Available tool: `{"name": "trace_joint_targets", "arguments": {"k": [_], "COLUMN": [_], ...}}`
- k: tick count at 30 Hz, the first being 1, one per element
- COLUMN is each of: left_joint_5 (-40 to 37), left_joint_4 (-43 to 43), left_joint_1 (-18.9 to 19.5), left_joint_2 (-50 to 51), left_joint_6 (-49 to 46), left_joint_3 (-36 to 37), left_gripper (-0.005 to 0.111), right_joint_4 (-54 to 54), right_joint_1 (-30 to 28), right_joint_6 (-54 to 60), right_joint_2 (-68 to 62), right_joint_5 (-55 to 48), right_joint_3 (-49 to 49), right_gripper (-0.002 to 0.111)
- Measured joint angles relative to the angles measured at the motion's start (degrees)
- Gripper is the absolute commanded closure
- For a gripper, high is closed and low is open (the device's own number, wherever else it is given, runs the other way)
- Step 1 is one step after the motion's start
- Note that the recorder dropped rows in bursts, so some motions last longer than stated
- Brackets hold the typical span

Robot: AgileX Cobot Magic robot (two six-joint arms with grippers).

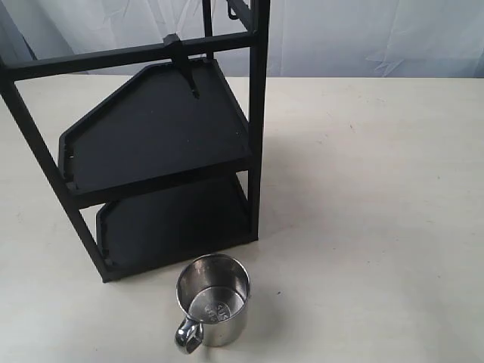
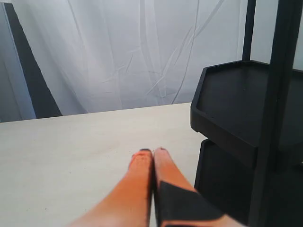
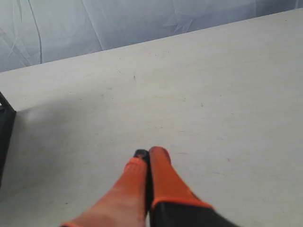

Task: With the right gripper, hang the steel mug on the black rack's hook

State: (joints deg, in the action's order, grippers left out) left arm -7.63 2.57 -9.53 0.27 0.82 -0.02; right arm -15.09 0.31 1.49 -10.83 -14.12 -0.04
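The steel mug (image 1: 214, 300) stands upright on the table in the exterior view, just in front of the black rack (image 1: 160, 147), its loop handle turned toward the near edge. The hook (image 1: 184, 69) hangs from the rack's upper crossbar, its prong pointing down over the top shelf. Neither arm shows in the exterior view. In the right wrist view my right gripper (image 3: 149, 153) is shut, empty, over bare table; the mug is out of that view. My left gripper (image 2: 153, 152) is shut and empty, with the rack (image 2: 246, 142) close beside it.
A thinner curled black hook (image 1: 236, 9) sits on a higher bar at the rack's back. White cloth hangs behind the table (image 1: 378, 189). A corner of the rack (image 3: 5, 127) edges into the right wrist view.
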Motion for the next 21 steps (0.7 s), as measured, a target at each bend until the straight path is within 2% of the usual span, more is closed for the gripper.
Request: {"name": "trace_joint_targets", "arguments": {"k": [5, 7, 12, 14, 18, 21], "left_joint_5": [0.0, 0.0, 0.0, 0.0, 0.0, 0.0], "left_joint_4": [0.0, 0.0, 0.0, 0.0, 0.0, 0.0], "left_joint_1": [0.0, 0.0, 0.0, 0.0, 0.0, 0.0], "left_joint_2": [0.0, 0.0, 0.0, 0.0, 0.0, 0.0], "left_joint_6": [0.0, 0.0, 0.0, 0.0, 0.0, 0.0], "left_joint_3": [0.0, 0.0, 0.0, 0.0, 0.0, 0.0], "left_gripper": [0.105, 0.105, 0.105, 0.105, 0.105, 0.105], "right_joint_4": [-3.4, -12.1, -44.0, -49.8, -53.2, -53.9], "right_joint_1": [0.0, 0.0, 0.0, 0.0, 0.0, 0.0], "right_joint_6": [-1.0, -4.7, -15.1, -16.0, -16.5, -19.6], "right_joint_2": [0.0, 0.0, 0.0, 0.0, 0.0, 0.0], "right_joint_5": [2.7, 7.0, 17.8, 22.0, 31.5, 30.7], "right_joint_3": [0.0, 0.0, 0.0, 0.0, 0.0, 0.0], "right_gripper": [0.109, 0.109, 0.109, 0.109, 0.109, 0.109]}}
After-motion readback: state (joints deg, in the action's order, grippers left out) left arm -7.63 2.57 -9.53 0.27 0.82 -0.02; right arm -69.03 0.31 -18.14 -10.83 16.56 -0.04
